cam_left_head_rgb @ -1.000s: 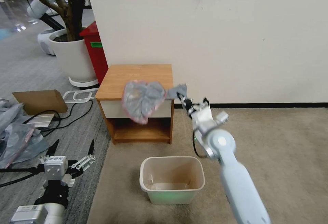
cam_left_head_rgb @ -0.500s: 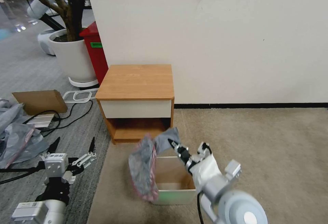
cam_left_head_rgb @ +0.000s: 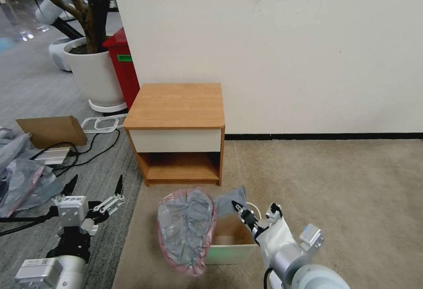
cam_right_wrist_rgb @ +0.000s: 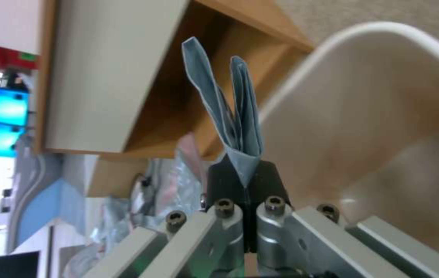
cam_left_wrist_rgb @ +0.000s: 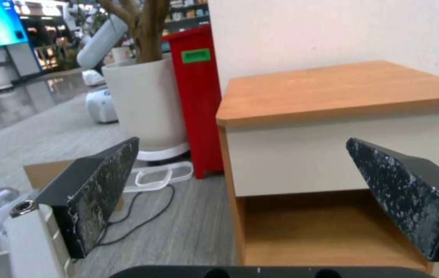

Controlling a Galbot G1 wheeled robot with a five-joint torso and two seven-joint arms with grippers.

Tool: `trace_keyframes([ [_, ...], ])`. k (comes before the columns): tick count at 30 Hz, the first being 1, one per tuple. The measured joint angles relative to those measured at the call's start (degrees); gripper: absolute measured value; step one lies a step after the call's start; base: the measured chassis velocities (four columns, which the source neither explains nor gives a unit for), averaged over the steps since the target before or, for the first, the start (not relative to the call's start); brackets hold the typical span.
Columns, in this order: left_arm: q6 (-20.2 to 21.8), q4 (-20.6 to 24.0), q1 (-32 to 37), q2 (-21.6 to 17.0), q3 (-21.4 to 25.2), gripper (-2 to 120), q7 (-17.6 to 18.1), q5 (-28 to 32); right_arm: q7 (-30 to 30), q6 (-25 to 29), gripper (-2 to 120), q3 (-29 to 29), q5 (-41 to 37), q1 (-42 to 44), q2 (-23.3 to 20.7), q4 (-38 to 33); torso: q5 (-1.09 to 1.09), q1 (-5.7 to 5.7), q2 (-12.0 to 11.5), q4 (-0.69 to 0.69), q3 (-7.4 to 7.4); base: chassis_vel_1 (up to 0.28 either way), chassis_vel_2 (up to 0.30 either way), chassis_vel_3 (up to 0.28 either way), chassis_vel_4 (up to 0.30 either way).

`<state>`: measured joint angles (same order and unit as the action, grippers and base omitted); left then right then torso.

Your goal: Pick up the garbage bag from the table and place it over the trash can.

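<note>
The garbage bag (cam_left_head_rgb: 187,231) is a thin, crinkled sheet of translucent grey plastic with a pink-red rim; it hangs open-faced and puffed, draped down over the left end of the trash can (cam_left_head_rgb: 231,247) and reaching almost to the carpet. A folded grey corner of it (cam_right_wrist_rgb: 242,127) stands up from the right gripper (cam_left_head_rgb: 240,207), whose black fingers are pressed together on the plastic just above the can's rear rim. The can is cream-beige with rounded corners and a greenish front, standing on beige carpet a little in front of the table (cam_left_head_rgb: 176,104). The nightstand's wood top is bare, with its white drawer front and open low shelf below. To the right of the can the carpet runs free to the wall. The left gripper (cam_left_head_rgb: 94,190) waits low on the left over grey floor, its dark fingers (cam_left_wrist_rgb: 95,193) spread wide, near cables (cam_left_head_rgb: 94,150) and cardboard (cam_left_head_rgb: 50,130).
</note>
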<state>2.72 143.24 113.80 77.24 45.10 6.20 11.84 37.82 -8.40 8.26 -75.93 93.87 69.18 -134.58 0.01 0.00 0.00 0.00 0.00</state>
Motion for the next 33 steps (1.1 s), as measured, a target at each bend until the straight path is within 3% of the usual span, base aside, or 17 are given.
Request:
trace_keyframes([
  [6, 0.18, 0.0, -0.48, -0.31, -0.13, 100, 0.0, 0.05, 0.64, 0.35, 0, 0.28, 0.63, 1.83, -0.67, 0.45, 0.0, 0.0, 0.0, 0.0, 0.0, 0.0, 0.0, 0.0, 0.0],
  [9, 0.2, 0.0, -0.58, -0.5, -0.19, 100, 0.0, 0.07, 1.61, 0.34, 15, 0.52, 0.63, 1.73, -0.63, 0.41, 0.0, 0.0, 0.0, 0.0, 0.0, 0.0, 0.0, 0.0, 0.0],
  [15, 0.23, 0.0, -0.88, -0.53, -0.47, 100, 0.0, 0.11, 3.44, 0.11, 32, 1.22, 0.56, 2.09, -1.02, -0.64, -0.01, 0.0, 0.0, 0.0, 0.0, 0.0, 0.0, 0.0, 0.0],
  [19, 0.2, 0.0, -1.11, -0.7, -0.5, 100, -0.01, 0.37, 5.67, 0.04, 52, 2.6, 1.32, 3.3, -1.63, -2.15, 0.0, 0.0, 0.0, 0.0, 0.0, 0.0, 0.0, 0.0, 0.0],
  [26, 0.17, 0.0, -1.18, -1.01, -0.62, 100, -0.01, 1.2, 8.25, 0.07, 73, 3.48, 2.6, 3.98, -1.62, -6.14, 0.0, 0.0, 0.0, 0.0, 0.0, 0.0, 0.0, 0.0, 0.0],
  [28, 0.9, 0.0, -1.46, -1.24, -1.63, 100, -0.01, 1.53, 8.39, 0.07, 84, 3.46, 4.34, 4.07, -1.01, -7.19, -0.01, 0.0, 0.0, 0.0, 0.0, 0.0, 0.0, 0.0, 0.0],
  [33, 3.3, 0.0, -2.77, -2.99, -5.04, 100, -0.21, 2.52, 8.28, 0.09, 98, 3.49, 7.63, 4.06, 0.44, -6.94, 0.0, 0.0, 0.0, 0.0, 0.0, 0.0, 0.0, 0.0, 0.0],
])
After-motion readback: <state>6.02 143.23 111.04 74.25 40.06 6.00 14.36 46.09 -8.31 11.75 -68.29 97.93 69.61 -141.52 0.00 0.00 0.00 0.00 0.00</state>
